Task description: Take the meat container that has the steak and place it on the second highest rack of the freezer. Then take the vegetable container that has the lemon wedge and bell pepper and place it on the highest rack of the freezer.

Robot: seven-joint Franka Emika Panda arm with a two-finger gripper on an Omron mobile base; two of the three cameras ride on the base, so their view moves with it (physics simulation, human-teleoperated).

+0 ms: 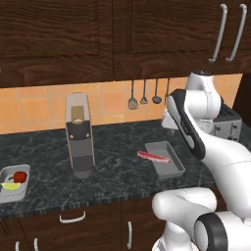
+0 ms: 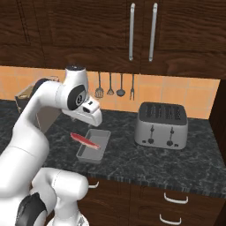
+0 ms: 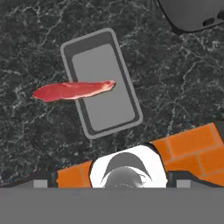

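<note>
Gripper (image 2: 98, 120) hovered with jaws spread, empty, above the meat container (image 3: 101, 83) on the countertop (image 1: 112, 152); its stiff rim suited pinching, but the overhanging steak (image 3: 73, 90) looked limp, likely to slip.

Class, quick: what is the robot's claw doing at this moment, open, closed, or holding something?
Claw: open, holding nothing, above the meat container and steak.

Place: kitchen | cues: dark countertop (image 2: 185, 163), toaster (image 2: 161, 124), hanging utensils (image 1: 144, 94), wood cabinets (image 1: 73, 34)

Two trays (image 1: 166, 159) (image 1: 13, 185), one steak (image 1: 153, 156), one toaster (image 2: 161, 125), four utensils (image 1: 133, 102).
</note>
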